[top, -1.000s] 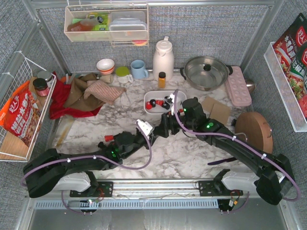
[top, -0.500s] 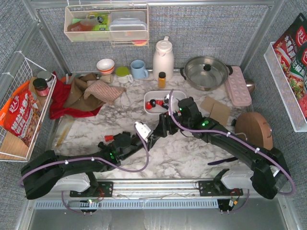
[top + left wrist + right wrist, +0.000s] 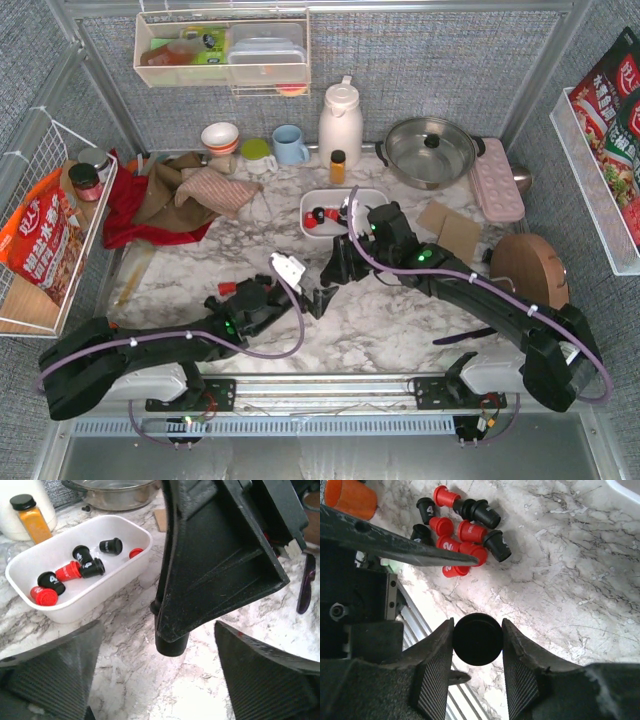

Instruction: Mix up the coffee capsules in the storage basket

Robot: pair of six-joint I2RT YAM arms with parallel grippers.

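A black coffee capsule [image 3: 476, 641] sits between the pads of my right gripper [image 3: 477, 630], which is shut on it above the marble table. My left gripper [image 3: 316, 300] is just beside it, its fingers [image 3: 55, 670] spread wide with nothing in them. The white storage basket [image 3: 75, 607] lies further back and holds several red and black capsules [image 3: 67, 571]. In the top view the basket [image 3: 376, 198] is right behind my right gripper [image 3: 333, 272]. A loose heap of red and black capsules [image 3: 462, 530] lies on the table near the left arm.
Behind the basket stand a spice jar [image 3: 338, 166], a white kettle [image 3: 340, 122], a blue mug [image 3: 290, 145] and a steel pot [image 3: 430, 150]. A pink tray [image 3: 497, 180] and a round wooden board [image 3: 530, 272] are at right, crumpled cloths [image 3: 170, 195] at left.
My left gripper has opened wide and drawn back a little toward the near left. My right gripper has closed on the black capsule that was held between the two.
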